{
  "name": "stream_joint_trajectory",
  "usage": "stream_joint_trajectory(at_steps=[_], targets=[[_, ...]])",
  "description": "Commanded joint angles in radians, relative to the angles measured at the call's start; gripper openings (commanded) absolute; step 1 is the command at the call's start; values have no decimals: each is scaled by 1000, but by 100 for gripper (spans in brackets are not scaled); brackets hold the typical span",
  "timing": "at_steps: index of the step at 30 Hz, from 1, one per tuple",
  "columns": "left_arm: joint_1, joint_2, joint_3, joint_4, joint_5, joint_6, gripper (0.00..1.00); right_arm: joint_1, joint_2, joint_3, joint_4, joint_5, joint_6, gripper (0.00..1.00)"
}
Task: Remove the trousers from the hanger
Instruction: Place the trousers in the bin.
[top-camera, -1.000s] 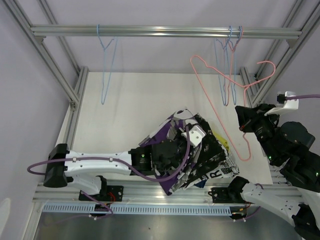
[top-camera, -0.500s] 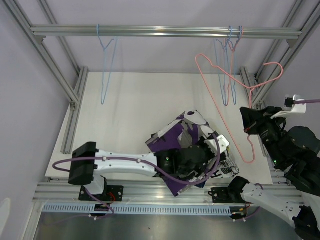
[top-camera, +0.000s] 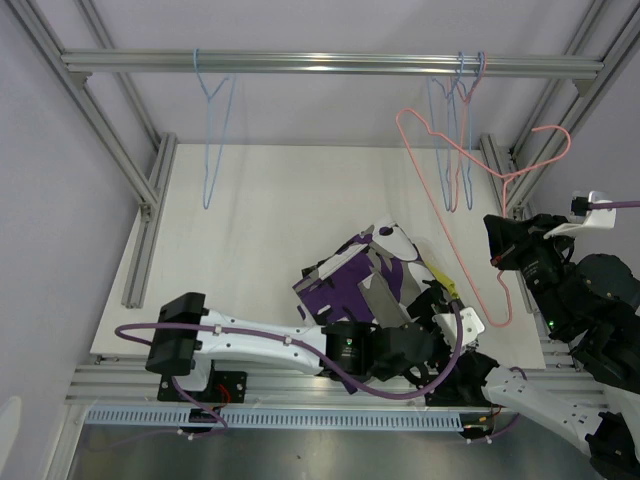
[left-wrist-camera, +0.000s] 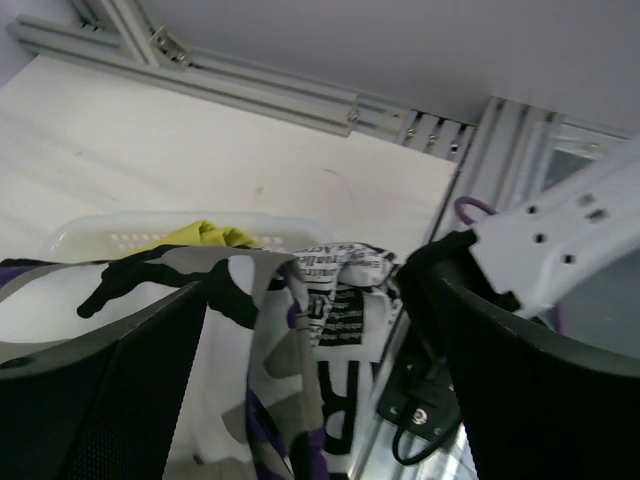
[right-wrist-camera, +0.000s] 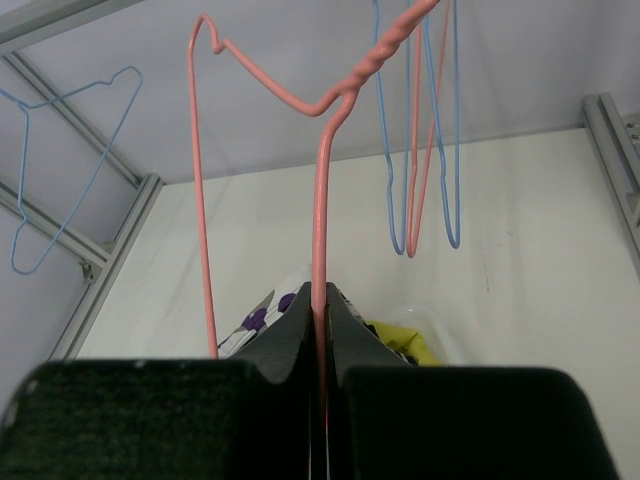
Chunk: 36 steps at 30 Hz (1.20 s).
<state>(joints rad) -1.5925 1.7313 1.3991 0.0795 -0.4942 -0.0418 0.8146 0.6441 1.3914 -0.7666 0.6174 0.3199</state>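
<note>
- The left gripper (left-wrist-camera: 310, 290), jaws spread wide and gripping nothing, sits low at the table's (top-camera: 260, 220) near edge, over the heaped trousers (top-camera: 360, 275).
- The right gripper (right-wrist-camera: 318, 300) pinches the pink hanger (right-wrist-camera: 319, 220) by the right frame.
- Beyond is open tabletop, and a blue hanger (top-camera: 206, 170) hangs on the rail (top-camera: 330, 63).

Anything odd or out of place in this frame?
Yes. The pink hanger is off the rail, tilted and bare, pinched in the right gripper. The trousers lie in a crumpled heap toward the near edge of the table, under the open left gripper.
</note>
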Motion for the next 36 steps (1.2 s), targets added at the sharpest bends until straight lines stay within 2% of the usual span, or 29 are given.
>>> stream_joint_trajectory(at_steps=[1,5,10,14,18,22,28,33,36], targets=[[-40,-98,90,-59,3,16,99,1,-15,17,26,22,-13,0],[-57,-166,68,-125,-24,11,99,0,-24,32,21,24,-8,0],[-54,-279,-35,-162,-197,-3,99,0,-31,29,23,15,1,0],[-21,-349,-127,-201,-256,-107,98,1,-29,14,35,8,5,0],[9,-388,-253,-195,-253,-181,93,3,-29,-15,55,4,10,0],[55,-372,-354,-170,-239,-262,93,1,-29,-46,59,2,18,0],[111,-234,-468,-92,-167,-444,94,3,-47,-94,53,4,27,0],[92,-118,-399,-122,-145,-472,94,1,-47,-83,47,4,18,0],[63,-139,-350,-173,-179,-452,96,3,-44,-69,49,4,10,0]])
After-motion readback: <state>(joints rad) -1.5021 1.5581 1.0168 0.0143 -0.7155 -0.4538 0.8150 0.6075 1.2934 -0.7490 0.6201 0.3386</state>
